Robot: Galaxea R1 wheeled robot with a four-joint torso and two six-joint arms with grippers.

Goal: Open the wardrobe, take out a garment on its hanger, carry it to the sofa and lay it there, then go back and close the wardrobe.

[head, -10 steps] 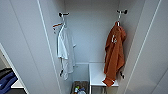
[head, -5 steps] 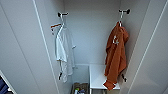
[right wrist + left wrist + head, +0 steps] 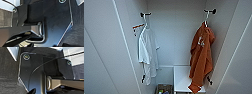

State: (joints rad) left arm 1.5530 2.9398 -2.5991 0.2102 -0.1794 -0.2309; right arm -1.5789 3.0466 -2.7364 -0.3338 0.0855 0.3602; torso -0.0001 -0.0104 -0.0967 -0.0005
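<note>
While the wardrobe stands open, two garments hang inside.

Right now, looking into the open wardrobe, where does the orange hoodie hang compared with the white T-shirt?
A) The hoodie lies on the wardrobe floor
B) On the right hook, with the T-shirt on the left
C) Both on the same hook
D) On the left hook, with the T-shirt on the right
B: in the head view the orange hoodie hangs from the right hook, while the white T-shirt hangs from the left hook.
</note>
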